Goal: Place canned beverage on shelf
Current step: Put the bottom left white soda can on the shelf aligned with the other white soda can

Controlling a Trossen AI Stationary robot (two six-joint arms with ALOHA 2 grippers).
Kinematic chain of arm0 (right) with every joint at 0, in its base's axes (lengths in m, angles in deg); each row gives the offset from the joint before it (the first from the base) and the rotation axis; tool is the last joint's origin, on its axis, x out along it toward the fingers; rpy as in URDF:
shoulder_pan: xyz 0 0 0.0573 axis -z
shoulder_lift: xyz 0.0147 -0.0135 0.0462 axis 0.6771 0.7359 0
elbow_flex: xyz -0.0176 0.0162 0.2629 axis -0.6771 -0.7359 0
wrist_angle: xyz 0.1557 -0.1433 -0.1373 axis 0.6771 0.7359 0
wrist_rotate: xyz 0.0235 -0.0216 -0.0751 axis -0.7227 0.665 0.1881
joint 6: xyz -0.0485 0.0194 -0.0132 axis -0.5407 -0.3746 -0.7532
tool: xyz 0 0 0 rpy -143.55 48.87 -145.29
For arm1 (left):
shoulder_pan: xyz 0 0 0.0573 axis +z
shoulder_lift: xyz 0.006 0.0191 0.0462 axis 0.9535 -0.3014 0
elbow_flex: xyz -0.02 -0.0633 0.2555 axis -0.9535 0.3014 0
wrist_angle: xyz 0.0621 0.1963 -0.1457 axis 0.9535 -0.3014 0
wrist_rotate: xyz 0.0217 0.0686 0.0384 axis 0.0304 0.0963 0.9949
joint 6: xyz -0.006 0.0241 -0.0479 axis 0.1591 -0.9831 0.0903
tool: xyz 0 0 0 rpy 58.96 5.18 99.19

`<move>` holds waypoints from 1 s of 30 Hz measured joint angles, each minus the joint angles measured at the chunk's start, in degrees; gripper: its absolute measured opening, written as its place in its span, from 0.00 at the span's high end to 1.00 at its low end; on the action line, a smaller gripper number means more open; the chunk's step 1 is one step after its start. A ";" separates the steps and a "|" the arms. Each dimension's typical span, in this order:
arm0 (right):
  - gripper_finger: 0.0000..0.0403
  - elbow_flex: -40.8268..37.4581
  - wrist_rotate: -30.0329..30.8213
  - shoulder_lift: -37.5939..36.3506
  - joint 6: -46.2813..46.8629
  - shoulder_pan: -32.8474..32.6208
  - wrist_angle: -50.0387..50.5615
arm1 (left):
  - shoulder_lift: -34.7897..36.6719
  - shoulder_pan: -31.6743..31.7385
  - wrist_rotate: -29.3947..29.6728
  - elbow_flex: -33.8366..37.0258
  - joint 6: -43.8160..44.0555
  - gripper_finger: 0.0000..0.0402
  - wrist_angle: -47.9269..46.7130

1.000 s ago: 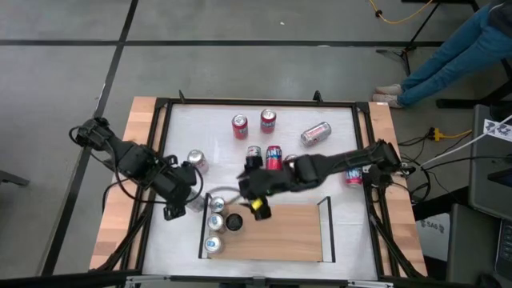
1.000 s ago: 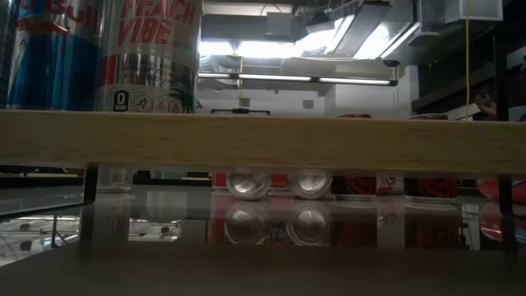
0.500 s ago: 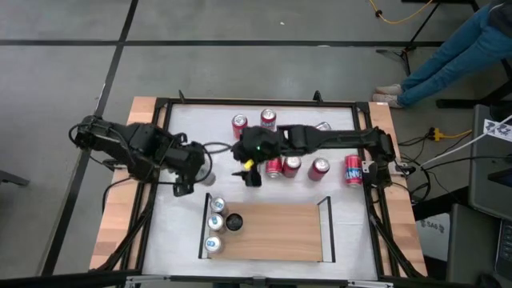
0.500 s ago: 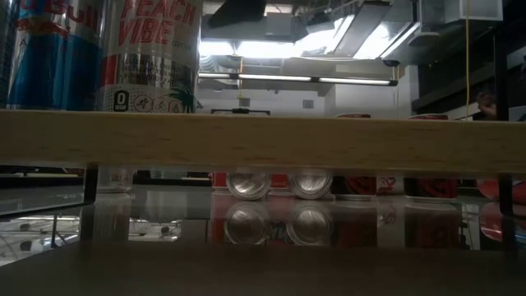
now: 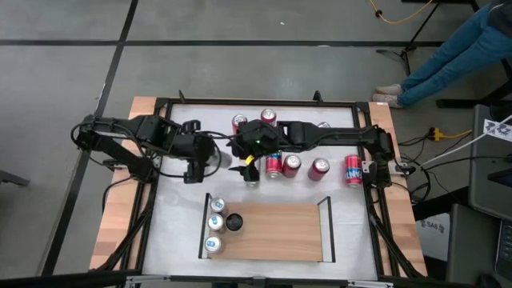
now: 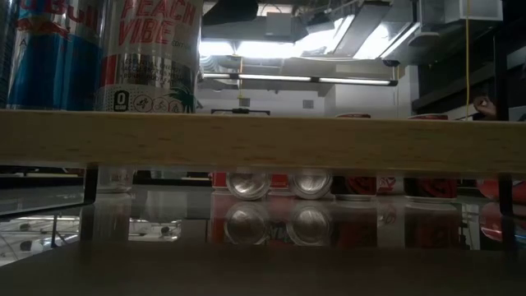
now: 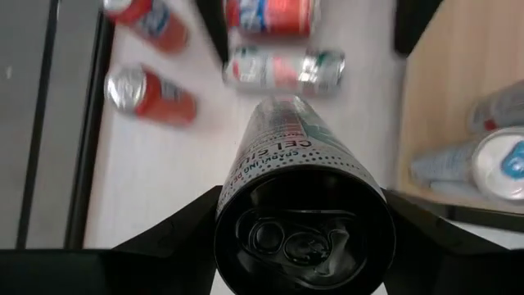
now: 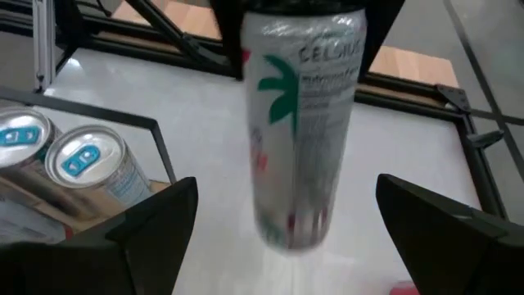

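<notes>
Celsius can point(image 7: 304, 184), silver with a green palm print and red lettering, is held lengthwise between the fingers of the left gripper point(image 5: 214, 159) above the white tabletop point(image 5: 336, 128), short of the shelf point(image 5: 276, 232) and not on it. In the left wrist view the can's pull-tab end fills the space between the two dark fingers point(image 7: 176, 229), which press on its sides. The right gripper point(image 5: 250, 166) stands just beside the can's free end with its jaws spread wide; in the right wrist view the same can hangs between that gripper's two fingers point(image 8: 151, 225) with clear space on either side (no contact is visible).

The shelf, a light-wood panel with black rails on its short sides, lies on the near part of the tabletop. Along its left rail stand three blue-and-silver cans point(image 5: 215, 223) in a row, with a dark can point(image 5: 234, 222) just beside them on the wood. The rest of the panel is bare wood.

Behind the grippers, red cans point(image 5: 318, 168) stand in a loose row across the tabletop, two more red cans point(image 5: 268, 118) stand toward the far edge, and a few cans lie on their sides.

A person's legs in blue trousers point(image 5: 448, 56) extend across the floor beyond the table's far right corner.
</notes>
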 joint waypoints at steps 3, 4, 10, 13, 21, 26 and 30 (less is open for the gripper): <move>0.10 0.00 0.05 0.00 0.00 0.00 -0.72 | 0.00 -0.02 0.52 0.00 -2.84 0.40 3.08; 0.10 0.00 0.17 0.00 0.00 0.00 -0.78 | 0.00 -0.02 0.63 0.00 -3.40 0.40 4.06; 0.10 0.00 2.47 0.00 0.65 0.00 0.35 | 0.00 -0.02 1.46 0.00 -6.02 0.40 7.74; 0.10 0.00 3.01 0.00 0.76 -0.01 1.84 | 0.00 -0.02 1.56 0.00 -6.33 0.40 8.59; 0.10 0.00 4.64 0.00 3.87 -0.02 7.78 | 0.00 -0.41 3.38 0.02 -6.35 0.40 10.11; 0.10 0.00 4.64 0.00 3.89 -0.02 8.69 | 0.00 -1.07 4.06 0.03 -6.28 0.40 12.71; 0.10 0.00 4.64 0.00 3.90 -0.03 8.79 | 0.00 -1.66 4.47 0.02 -6.26 0.40 13.98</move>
